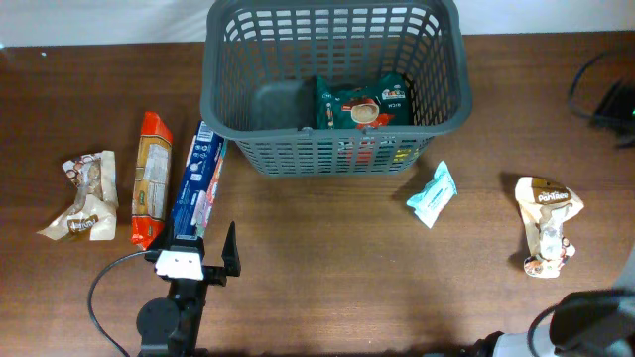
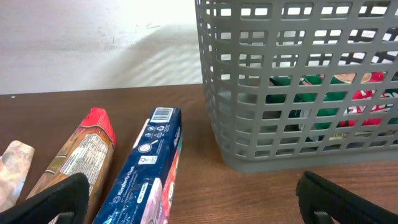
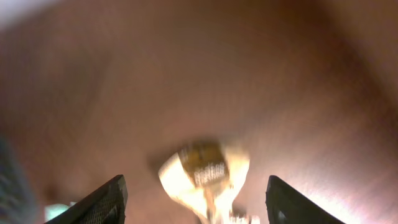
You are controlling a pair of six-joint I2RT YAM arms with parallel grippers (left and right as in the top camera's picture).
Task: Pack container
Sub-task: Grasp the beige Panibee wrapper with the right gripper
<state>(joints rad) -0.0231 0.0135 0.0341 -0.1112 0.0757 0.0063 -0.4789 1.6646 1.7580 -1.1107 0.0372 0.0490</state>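
The dark grey slotted basket (image 1: pixel 335 84) stands at the back middle and holds a green snack packet (image 1: pixel 363 101); the left wrist view shows its lattice wall (image 2: pixel 298 81). A blue box (image 1: pixel 196 177) and an orange-red packet (image 1: pixel 151 177) lie left of it, also in the left wrist view, blue box (image 2: pixel 144 171), orange packet (image 2: pixel 81 155). My left gripper (image 1: pixel 203 248) is open and empty, just in front of the blue box. A cream and brown packet (image 1: pixel 547 224) lies at the right; it shows blurred in the right wrist view (image 3: pixel 205 174) between my open right gripper's fingers (image 3: pixel 196 202).
A crumpled cream and brown packet (image 1: pixel 87 195) lies at the far left. A small light blue packet (image 1: pixel 433 194) lies in front of the basket's right corner. A black cable (image 1: pixel 109 283) loops beside the left arm. A white wall runs along the table's back edge.
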